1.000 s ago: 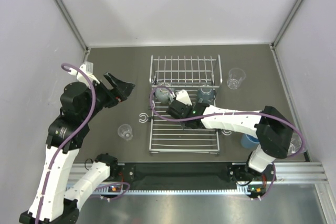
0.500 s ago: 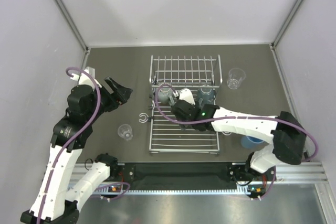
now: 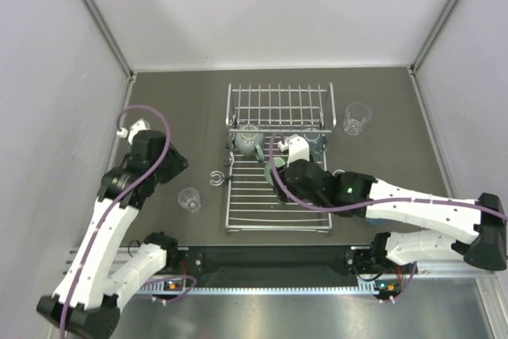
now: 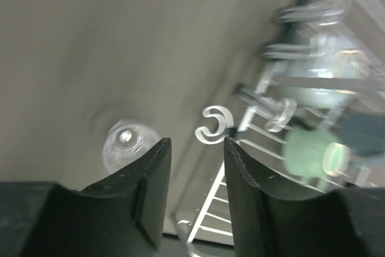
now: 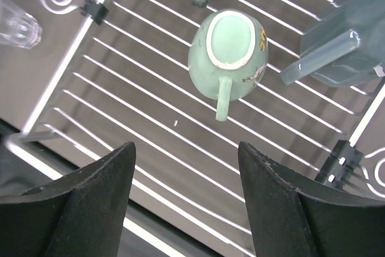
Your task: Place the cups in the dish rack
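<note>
While right hand (image 5: 186, 148) gapes empty over mint-green mug (image 5: 227, 58) inverted on dish rack (image 3: 278, 109) | left hand (image 4: 195, 148) half-open, empty; clear tumbler (image 4: 123, 145) at its 9 o'clock, on desk (image 3: 175, 101) | risk: narrow jaws topple it.

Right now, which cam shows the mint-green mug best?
Right wrist: the mint-green mug sits centred and sharp on the dish rack, handle visible. Left wrist shows the mug blurred at the frame's right side. In the top view the right arm mostly hides it.

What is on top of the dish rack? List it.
A mint-green mug, base up, a grey-blue mug beside it, and a second grey-blue mug. The right arm hides some bars.
</note>
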`<state>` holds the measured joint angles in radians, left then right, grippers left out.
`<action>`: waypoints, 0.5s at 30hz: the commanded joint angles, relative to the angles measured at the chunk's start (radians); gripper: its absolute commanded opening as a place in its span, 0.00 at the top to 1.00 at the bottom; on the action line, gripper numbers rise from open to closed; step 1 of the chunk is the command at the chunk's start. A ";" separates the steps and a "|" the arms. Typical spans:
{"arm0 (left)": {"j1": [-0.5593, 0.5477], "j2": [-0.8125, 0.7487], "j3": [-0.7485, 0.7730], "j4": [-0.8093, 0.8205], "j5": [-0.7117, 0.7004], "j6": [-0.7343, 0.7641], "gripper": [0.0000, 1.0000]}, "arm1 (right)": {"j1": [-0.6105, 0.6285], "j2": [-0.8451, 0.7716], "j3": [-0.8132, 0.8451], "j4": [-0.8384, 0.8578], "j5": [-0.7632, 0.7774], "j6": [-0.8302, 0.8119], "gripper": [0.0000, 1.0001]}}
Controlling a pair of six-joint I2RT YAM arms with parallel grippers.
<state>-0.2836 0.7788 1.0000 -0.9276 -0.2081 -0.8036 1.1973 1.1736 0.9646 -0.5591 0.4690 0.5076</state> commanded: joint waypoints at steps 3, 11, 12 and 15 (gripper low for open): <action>0.003 0.172 -0.055 -0.097 -0.027 -0.111 0.55 | 0.018 -0.119 -0.050 0.068 -0.003 0.035 0.31; 0.003 0.284 -0.127 -0.057 -0.024 -0.200 0.46 | 0.022 -0.200 -0.086 0.110 -0.076 0.029 0.29; 0.003 0.292 -0.130 -0.050 -0.024 -0.210 0.46 | 0.021 -0.201 -0.084 0.110 -0.078 0.032 0.29; 0.001 0.329 -0.133 -0.050 -0.020 -0.223 0.46 | 0.022 -0.197 -0.086 0.116 -0.081 0.029 0.28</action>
<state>-0.2836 1.0817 0.8726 -0.9848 -0.2222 -0.9829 1.2026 0.9886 0.8822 -0.4938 0.4091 0.5350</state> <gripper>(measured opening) 0.538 0.712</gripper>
